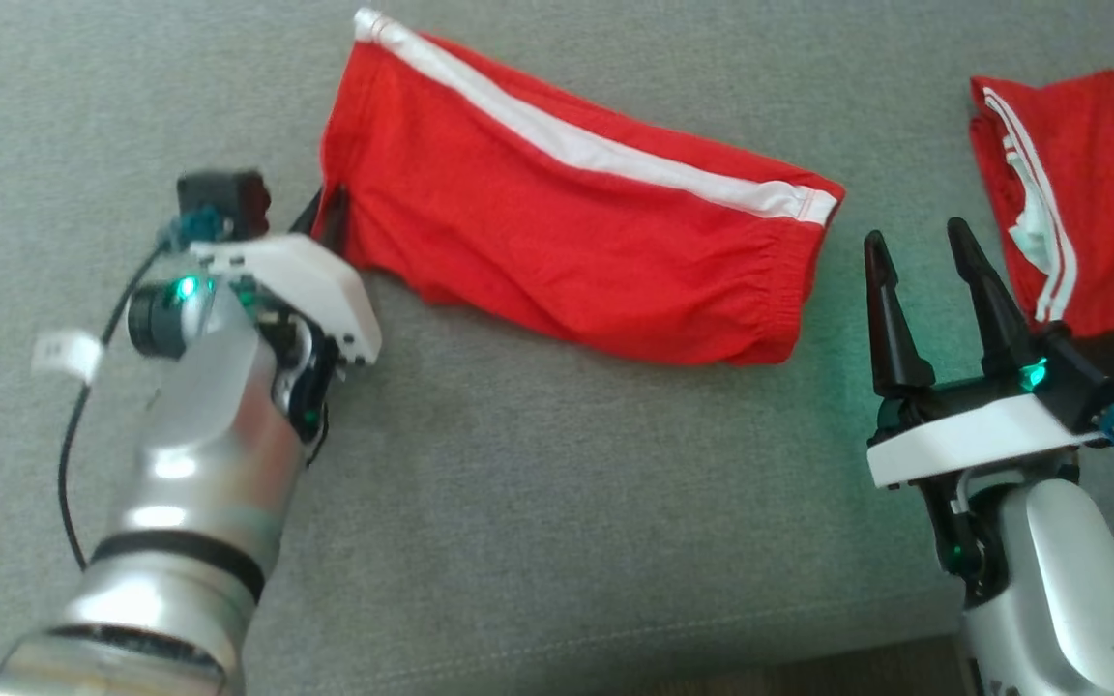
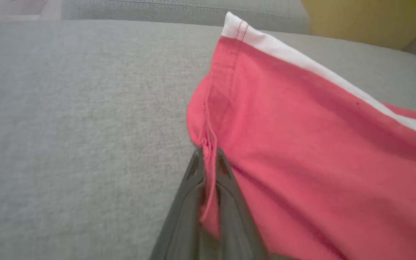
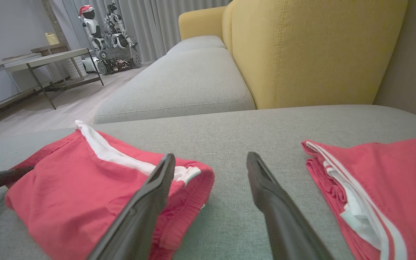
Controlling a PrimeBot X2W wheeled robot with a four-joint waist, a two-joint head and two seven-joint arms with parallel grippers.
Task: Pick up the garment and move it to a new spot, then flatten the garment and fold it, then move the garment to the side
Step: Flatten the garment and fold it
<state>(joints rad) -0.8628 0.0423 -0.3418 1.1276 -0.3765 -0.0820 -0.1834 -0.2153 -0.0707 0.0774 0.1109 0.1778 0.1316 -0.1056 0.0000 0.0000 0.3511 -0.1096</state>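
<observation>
Red garment (image 1: 567,213) laid flat on cushion (image 1: 557,503), hem clamped by left gripper (image 1: 328,215), long axis run from it toward right gripper (image 1: 917,253), fingers spread, nothing held, other garment (image 1: 1089,193) beside it

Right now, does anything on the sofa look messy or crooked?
Yes. The red shorts lie slanted across the grey cushion, wrinkled near the waistband, and their left edge is bunched where the left gripper pinches it. The other red garment at the right looks folded, with a white bit poking out.
</observation>
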